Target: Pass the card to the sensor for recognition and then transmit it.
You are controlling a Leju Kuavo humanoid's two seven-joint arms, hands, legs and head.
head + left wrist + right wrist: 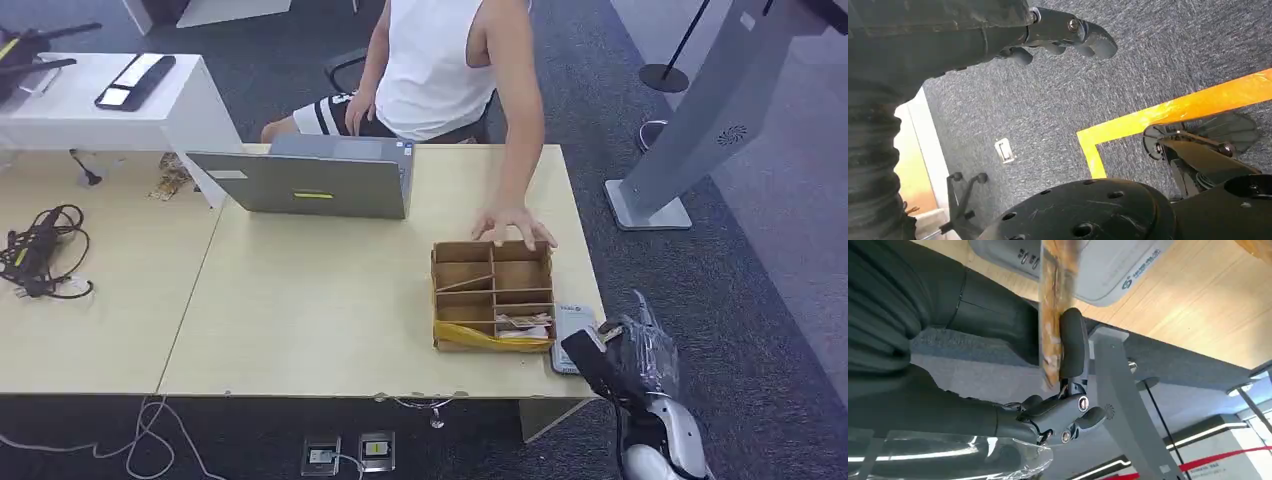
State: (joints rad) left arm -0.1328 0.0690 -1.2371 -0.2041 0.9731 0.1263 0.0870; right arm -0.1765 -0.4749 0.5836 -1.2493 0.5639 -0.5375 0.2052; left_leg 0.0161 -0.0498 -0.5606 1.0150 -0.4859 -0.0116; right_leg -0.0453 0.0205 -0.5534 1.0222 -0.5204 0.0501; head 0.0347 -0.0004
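Robot at big pale wood table point(300, 320), brown cardboard tray point(493, 295) w/ slots near its edge.
Right hand point(625, 350) pinches thin tan card point(1050, 335) just beside flat grey sensor pad point(572, 338). Left hand point(1068, 32) hangs open, holding nothing. Best: keep card flat, lower slow over pad.

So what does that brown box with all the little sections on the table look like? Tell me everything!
The cardboard box is brown and open on top, with dividers splitting it into several compartments. It sits flat near the right end of the wooden table. Most compartments look bare; the near ones hold some cards or papers, and yellow tape runs along its near edge. A person's hand rests at its far rim. A grey sensor lies just beside it.
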